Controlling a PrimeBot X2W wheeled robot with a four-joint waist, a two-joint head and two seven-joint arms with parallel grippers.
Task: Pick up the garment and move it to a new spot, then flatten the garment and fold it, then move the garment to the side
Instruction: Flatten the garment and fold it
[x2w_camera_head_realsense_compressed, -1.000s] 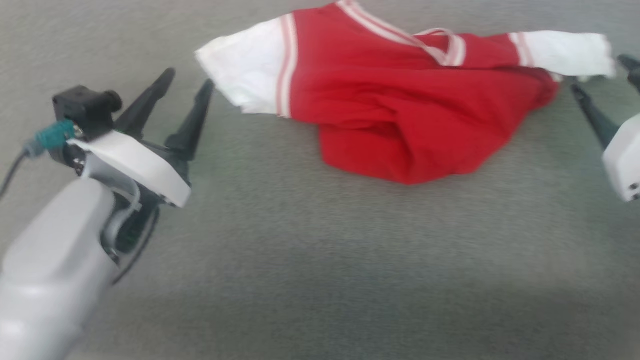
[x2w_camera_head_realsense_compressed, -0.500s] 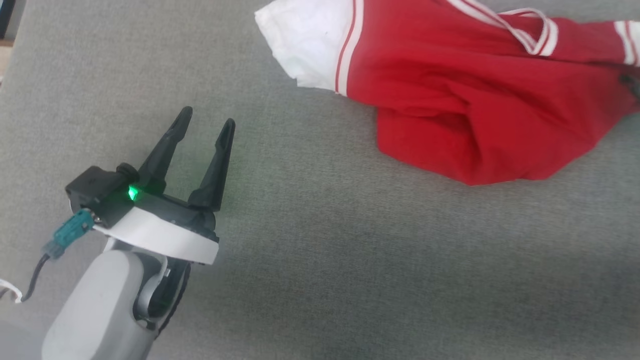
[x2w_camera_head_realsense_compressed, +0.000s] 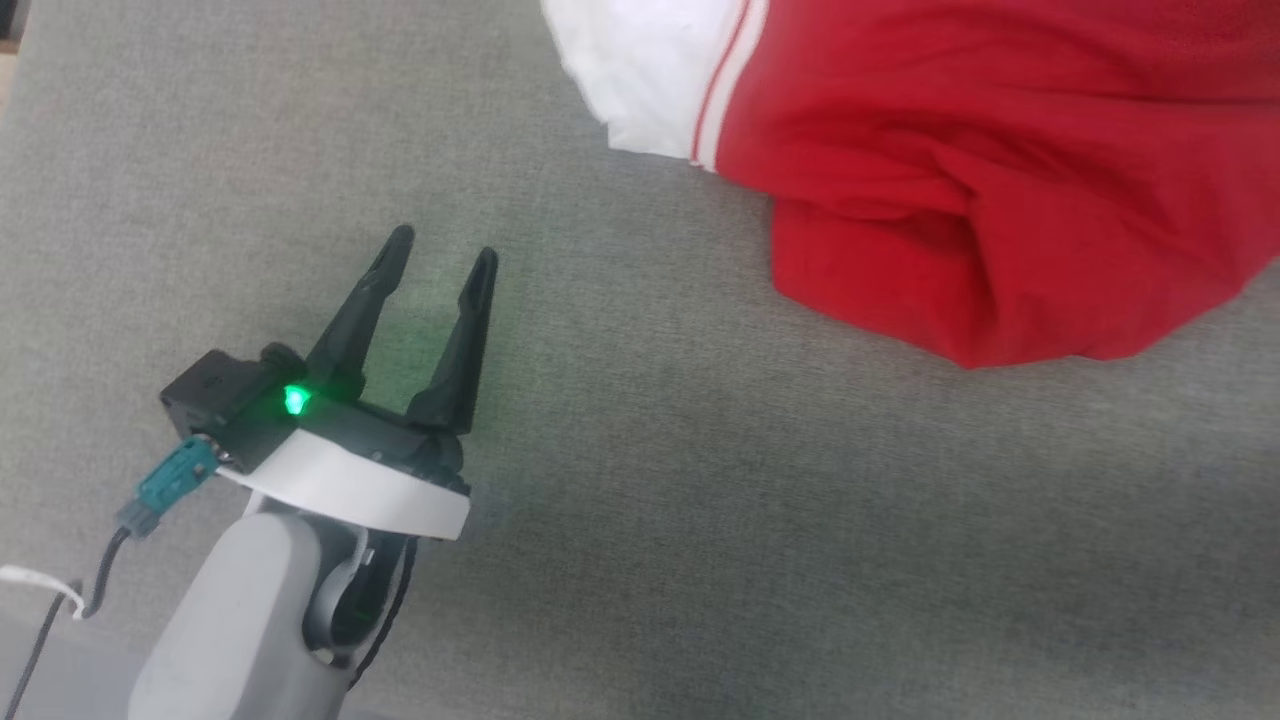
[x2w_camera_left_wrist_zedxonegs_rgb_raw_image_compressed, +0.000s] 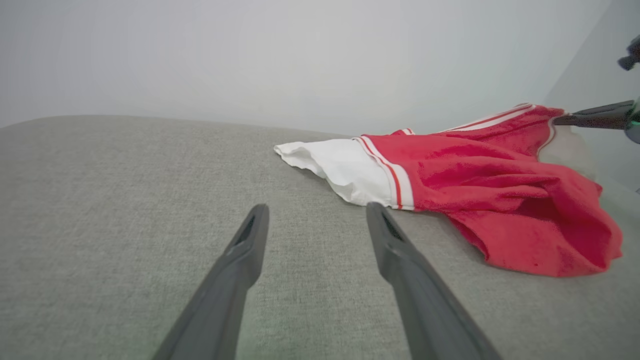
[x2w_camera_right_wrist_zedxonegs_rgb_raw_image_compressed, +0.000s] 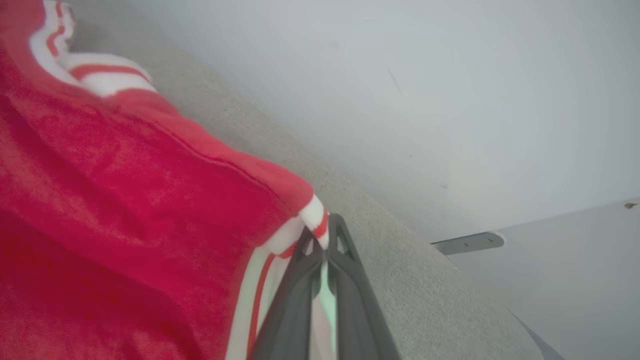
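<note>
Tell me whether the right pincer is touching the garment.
Touching. The right wrist view shows the right pincer shut on the garment, with the striped trim pinched between its two fingers.

We see a red jersey-style fabric garment (x2w_camera_head_realsense_compressed: 1000, 180) with a plain white sleeve (x2w_camera_head_realsense_compressed: 650, 70). Where the two colours meet, the striped trim (x2w_camera_head_realsense_compressed: 722, 90) shows white bands split by a thin red line. The fabric-covered tabletop (x2w_camera_head_realsense_compressed: 700, 500) is mottled grey with a fine weave. The left end effector (x2w_camera_head_realsense_compressed: 443, 245) has black fingers, a white band (x2w_camera_head_realsense_compressed: 350, 490), a glowing green light (x2w_camera_head_realsense_compressed: 293, 401) that tints the grey cloth beside it, a teal plug (x2w_camera_head_realsense_compressed: 170, 480) and a pale grey forearm (x2w_camera_head_realsense_compressed: 230, 620). The right end effector (x2w_camera_right_wrist_zedxonegs_rgb_raw_image_compressed: 325, 245) has dark grey fingers. The smooth wall (x2w_camera_left_wrist_zedxonegs_rgb_raw_image_compressed: 300, 60) is pale grey-white.
</note>
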